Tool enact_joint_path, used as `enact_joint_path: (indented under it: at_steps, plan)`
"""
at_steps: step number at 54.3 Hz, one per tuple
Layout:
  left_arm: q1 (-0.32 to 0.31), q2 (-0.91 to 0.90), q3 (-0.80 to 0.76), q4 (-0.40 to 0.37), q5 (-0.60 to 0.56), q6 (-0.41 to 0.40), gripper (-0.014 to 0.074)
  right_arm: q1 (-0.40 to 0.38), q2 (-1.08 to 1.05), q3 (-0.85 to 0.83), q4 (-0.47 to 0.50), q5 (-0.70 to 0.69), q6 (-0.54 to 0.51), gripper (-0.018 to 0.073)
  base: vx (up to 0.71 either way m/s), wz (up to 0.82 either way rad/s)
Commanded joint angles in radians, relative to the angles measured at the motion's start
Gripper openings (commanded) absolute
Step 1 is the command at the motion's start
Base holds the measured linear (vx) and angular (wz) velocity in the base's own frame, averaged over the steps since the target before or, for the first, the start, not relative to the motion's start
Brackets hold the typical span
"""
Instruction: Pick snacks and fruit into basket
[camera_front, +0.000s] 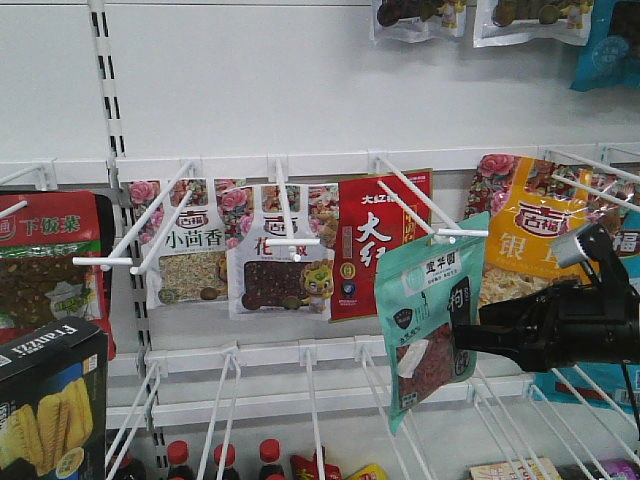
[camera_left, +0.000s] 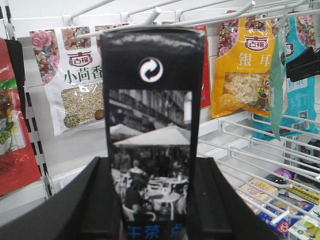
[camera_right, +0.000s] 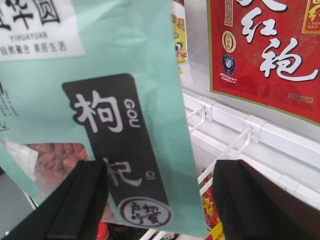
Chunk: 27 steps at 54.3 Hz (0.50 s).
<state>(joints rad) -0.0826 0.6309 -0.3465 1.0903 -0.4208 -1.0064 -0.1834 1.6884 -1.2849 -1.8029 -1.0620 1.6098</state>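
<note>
The goji pouch (camera_front: 432, 310) pick is in hand: the right gripper (camera_right: 160, 200) stands wide, the hanging pouch's right edge between its jaws. Next it must close and draw the pouch off its peg (camera_front: 425, 205). Only the left wrist view shows the left gripper (camera_left: 155, 200) clamping the Franzzi box (camera_left: 150, 100)

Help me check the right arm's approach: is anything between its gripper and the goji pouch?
Nothing visible does. The right gripper is open, with the goji pouch directly at its fingers. The pouch hangs near the tip of a white hook and must slide off that.
</note>
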Motion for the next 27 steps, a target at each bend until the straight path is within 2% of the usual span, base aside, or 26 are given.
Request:
enact_joint_path:
  at_steps: [1, 10, 18, 27]
  plan:
    - [0.000, 0.000, -0.029, -0.041, -0.042, -0.003, 0.0003, -0.004, -0.057, -0.031, 0.008, -0.013, 0.049, 0.0489, 0.00, 0.00]
    - [0.000, 0.000, -0.029, -0.041, -0.042, -0.003, 0.0003, -0.004, -0.111, -0.031, 0.008, -0.012, 0.086, 0.0491, 0.00, 0.00]
    - [0.000, 0.000, -0.029, -0.041, -0.042, -0.003, 0.0003, -0.004, -0.163, -0.031, 0.008, -0.047, 0.193, 0.0496, 0.00, 0.00]
    - [0.000, 0.000, -0.029, -0.041, -0.042, -0.003, 0.0003, -0.004, -0.202, -0.031, 0.007, -0.079, 0.217, 0.0497, 0.00, 0.00]
